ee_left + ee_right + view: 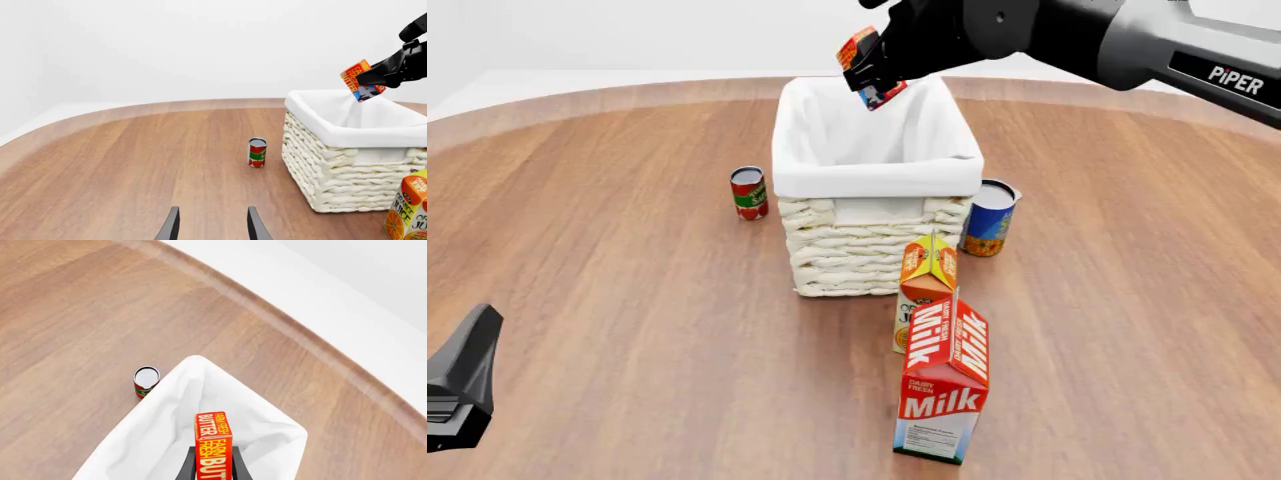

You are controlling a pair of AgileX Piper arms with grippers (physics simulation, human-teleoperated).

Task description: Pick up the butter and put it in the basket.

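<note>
Cream-white woven wicker basket (874, 240) with its white cloth liner sits at upper centre of the front frame, its inside showing only the liner. Above its far rim the right tool (874, 70) grips the small red-and-orange butter carton (865, 66), tilted, in the air. Bare wooden surface (601, 300) spreads wide at left, where the left tool (210, 225) hovers with fingers apart, empty.

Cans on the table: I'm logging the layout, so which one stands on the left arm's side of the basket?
The small red-and-green can, standing left of the basket. The blue-and-orange can stands at the basket's right corner.
</note>
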